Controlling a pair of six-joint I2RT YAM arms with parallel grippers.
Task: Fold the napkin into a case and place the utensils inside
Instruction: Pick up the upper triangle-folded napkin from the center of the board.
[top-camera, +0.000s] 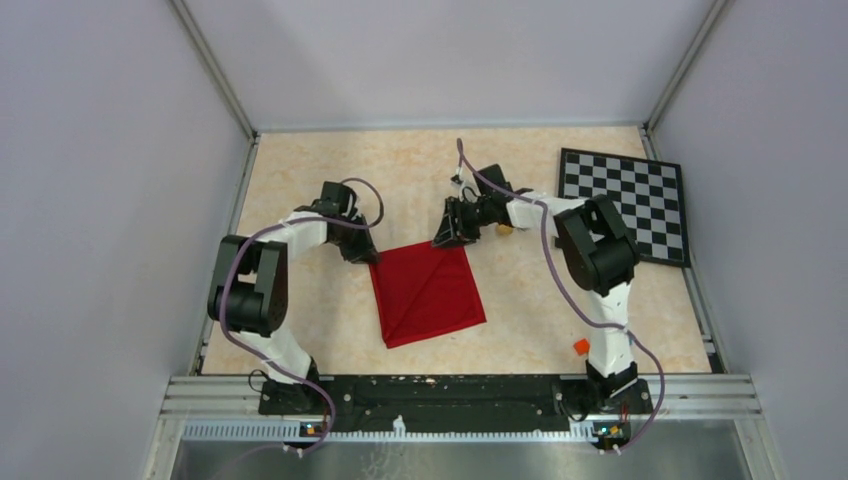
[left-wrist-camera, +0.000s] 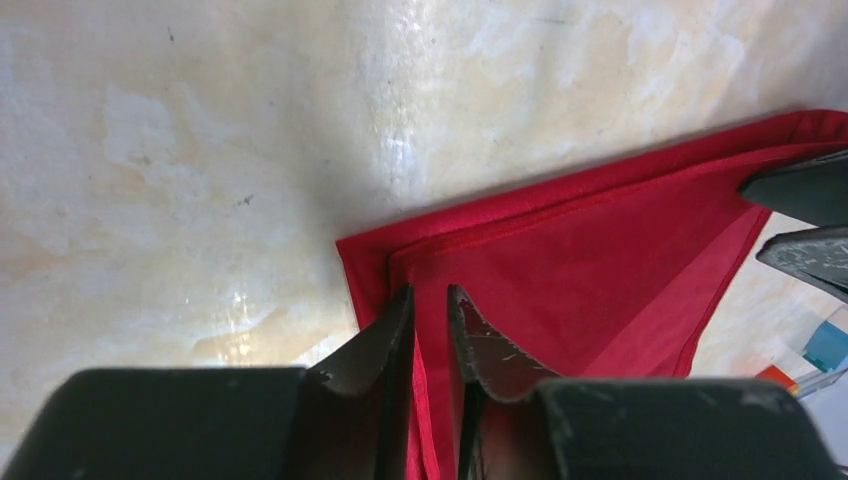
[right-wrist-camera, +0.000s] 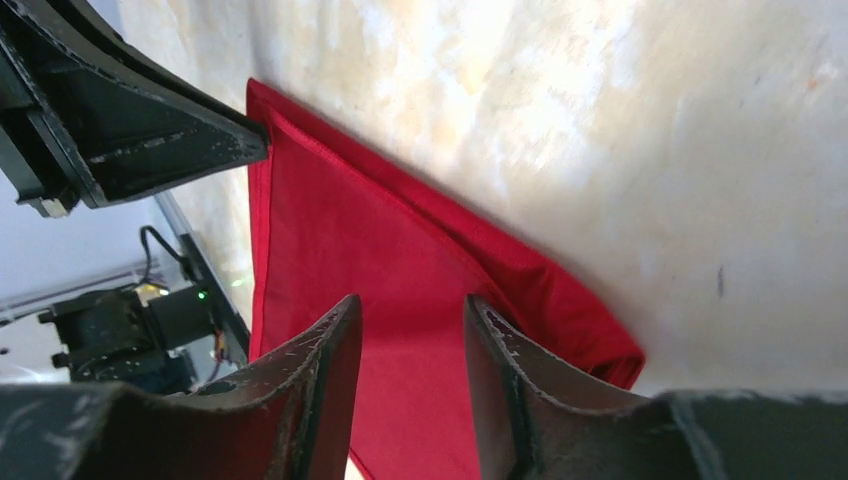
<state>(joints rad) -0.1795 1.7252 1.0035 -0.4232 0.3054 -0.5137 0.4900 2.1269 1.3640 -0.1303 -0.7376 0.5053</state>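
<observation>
Red napkin (top-camera: 428, 292), flat (diagonal crease), one corner by left pincer (left-wrist-camera: 430, 297)

The napkin (top-camera: 428, 292) was a plain deep red. The table (top-camera: 340, 330) was cream with mottled peach marbling. A board (top-camera: 625, 205) was checkered black and white, and a small block (top-camera: 580, 347) was orange. The left arm (top-camera: 300, 232) and right arm (top-camera: 535, 210) were white with black joints. The left end effector (left-wrist-camera: 431, 295) and right end effector (right-wrist-camera: 411, 300) were black.

No legible text, label or number anywhere
</observation>
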